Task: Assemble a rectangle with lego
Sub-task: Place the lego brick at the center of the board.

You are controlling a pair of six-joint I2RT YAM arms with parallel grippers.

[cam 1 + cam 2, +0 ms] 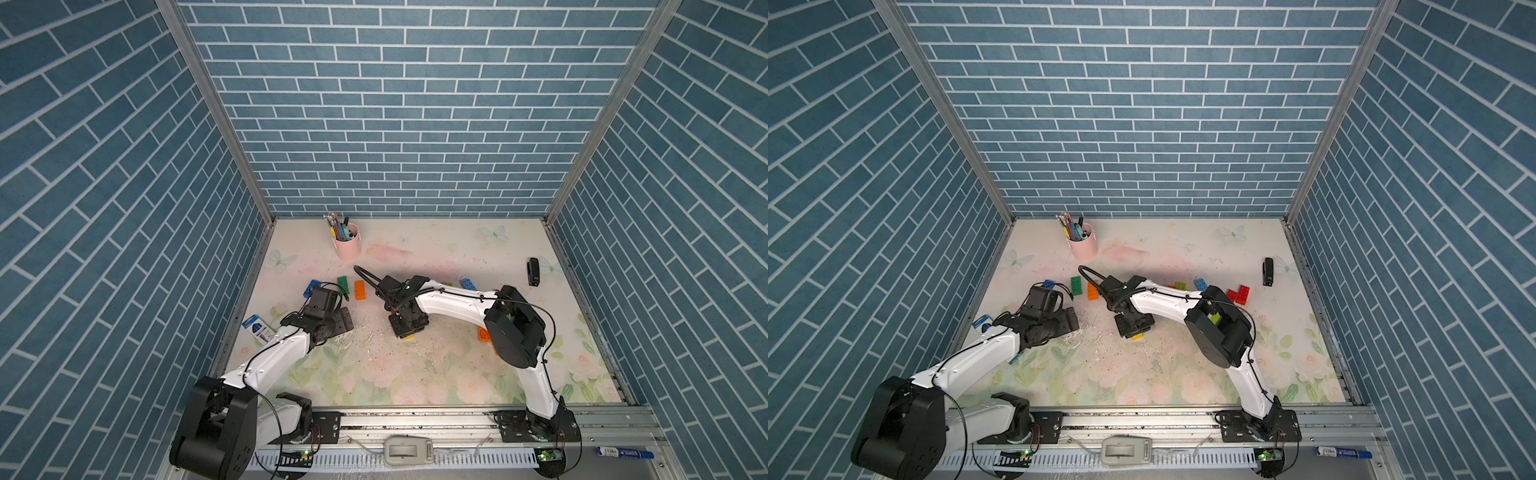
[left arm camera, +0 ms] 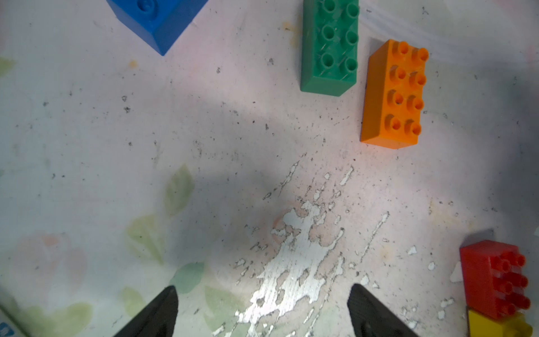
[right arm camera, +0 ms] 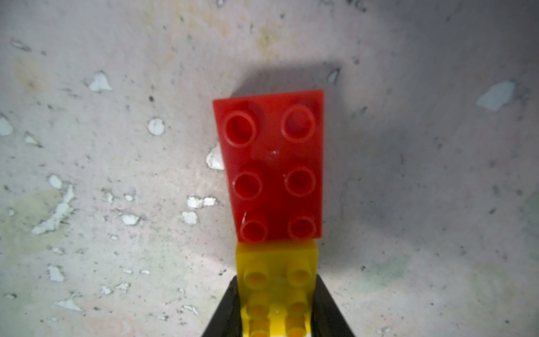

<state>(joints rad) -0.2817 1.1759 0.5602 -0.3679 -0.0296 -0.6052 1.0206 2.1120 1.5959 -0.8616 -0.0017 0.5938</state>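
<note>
Your left fingers (image 2: 163,312) stand wide apart with nothing between them, only bare, scuffed counter (image 2: 204,131) below. Ahead of them lie a green brick (image 2: 329,49) and an orange brick (image 2: 393,93). Both are studs up and roughly parallel, side by side with a narrow gap, and the orange one sits a little nearer the fingers. A blue brick (image 2: 157,20) lies apart from both, turned at an angle and partly cut off by the frame edge.

Your right fingers (image 3: 226,315) are clamped on the long sides of a yellow brick (image 3: 275,280), studs up. A red brick (image 3: 274,166) meets the yellow one's far end and runs in line with it, so the two form one strip. You cannot tell whether they only butt together or overlap, nor whether the strip rests on the counter. It sits mid-counter, and in both top views the right wrist hides nearly all of it.

More bricks lie loose behind the right arm. There is a second blue brick (image 1: 467,284), a lime brick (image 1: 1180,286) and a red pair (image 1: 1243,293) that touch each other. A second orange brick (image 1: 483,333) shows beside the right elbow. The pen cup (image 1: 347,245) stands at the back, well apart from all the bricks.
</note>
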